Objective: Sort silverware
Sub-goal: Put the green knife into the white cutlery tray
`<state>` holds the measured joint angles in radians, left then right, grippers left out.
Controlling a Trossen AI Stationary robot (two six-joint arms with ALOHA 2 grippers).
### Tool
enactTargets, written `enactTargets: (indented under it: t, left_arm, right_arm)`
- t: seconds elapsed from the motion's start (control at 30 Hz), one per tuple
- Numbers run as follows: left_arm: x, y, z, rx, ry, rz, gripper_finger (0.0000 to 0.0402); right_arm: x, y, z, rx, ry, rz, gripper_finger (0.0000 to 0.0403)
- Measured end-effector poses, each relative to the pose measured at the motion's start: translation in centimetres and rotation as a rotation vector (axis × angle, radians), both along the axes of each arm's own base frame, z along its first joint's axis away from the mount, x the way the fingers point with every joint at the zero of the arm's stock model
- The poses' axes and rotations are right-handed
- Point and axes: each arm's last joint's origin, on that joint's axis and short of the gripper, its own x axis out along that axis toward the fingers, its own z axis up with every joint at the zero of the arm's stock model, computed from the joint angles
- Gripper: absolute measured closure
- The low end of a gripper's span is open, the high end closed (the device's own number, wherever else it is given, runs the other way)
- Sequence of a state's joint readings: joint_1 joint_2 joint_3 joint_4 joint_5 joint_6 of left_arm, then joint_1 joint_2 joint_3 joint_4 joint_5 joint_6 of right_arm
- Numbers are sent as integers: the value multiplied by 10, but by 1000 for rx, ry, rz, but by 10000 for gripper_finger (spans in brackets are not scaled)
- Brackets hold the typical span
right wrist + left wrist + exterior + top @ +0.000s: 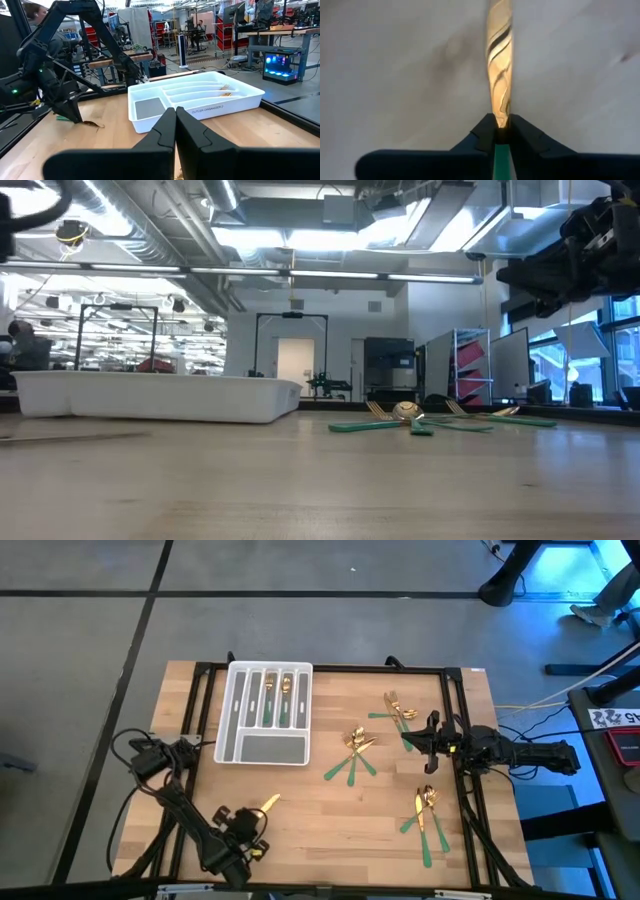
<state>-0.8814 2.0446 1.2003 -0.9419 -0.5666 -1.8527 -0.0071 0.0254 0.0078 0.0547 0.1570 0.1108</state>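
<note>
The left pincer [262, 808], low over the bench's [330, 820] near-left corner, is clamped on one gold-headed, green-handled piece [500, 75]; carrying it to the white tray [266, 748] looks next. Loose silverware [355, 752] lies mid-bench. The right pincer [428, 745] hovers closed, empty, beside it.

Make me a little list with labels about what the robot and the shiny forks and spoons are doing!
left hand: shut on one gold piece with a green handle, near the table's front left
right hand: shut, empty, at the table's right side
tray: white, with some pieces already in its slots
loose silverware: three small heaps on the wood, right of the tray
table: light wood
</note>
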Motion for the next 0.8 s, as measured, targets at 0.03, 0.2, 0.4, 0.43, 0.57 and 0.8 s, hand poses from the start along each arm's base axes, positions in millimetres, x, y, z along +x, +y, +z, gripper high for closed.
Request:
enactTargets:
  t: [0.03,0.2,0.4,0.43,0.57,0.8]
  left_arm:
    - [2,1,-1,22,-15,-19,377]
    - [10,4,-5,102,-89,-71,382]
    - [13,5,-6,172,-234,-45,374]
    - [13,6,-5,180,-250,-42,376]
    - [12,7,-9,174,-272,-38,386]
    - [10,9,-12,170,-290,-39,388]
  right_arm:
    - [0,0,0,0,1,0,393]
    - [0,0,-1,0,9,0,393]
    - [0,0,-1,-3,15,2,393]
    - [0,0,-1,-3,15,2,393]
    - [0,0,-2,-3,16,10,393]
    - [0,0,-2,-2,17,11,393]
